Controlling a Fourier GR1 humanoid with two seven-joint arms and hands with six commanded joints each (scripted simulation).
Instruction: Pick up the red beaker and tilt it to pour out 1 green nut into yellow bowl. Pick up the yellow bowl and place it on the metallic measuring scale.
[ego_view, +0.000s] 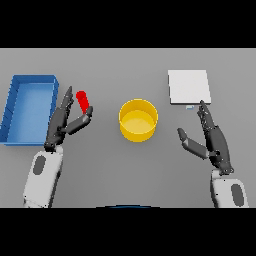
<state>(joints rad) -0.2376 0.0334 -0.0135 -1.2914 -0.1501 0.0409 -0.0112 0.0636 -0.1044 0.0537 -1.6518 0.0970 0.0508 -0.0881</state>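
Grey worktop (100, 65) seen from above. Yellow bowl (138, 120) at frame centre, upright. Red beaker (83, 100) left of centre, upright, standing between straight fingers (64, 107) and thumb of left hand (62, 122); fingers apart, whether touching beaker cannot be told. Blue tray (20, 135) at left edge, just beside left hand. Metallic measuring scale (188, 86) upper right. Right hand (212, 137) below scale, fingers spread and straight, holding nothing, fingertips near scale's lower edge.
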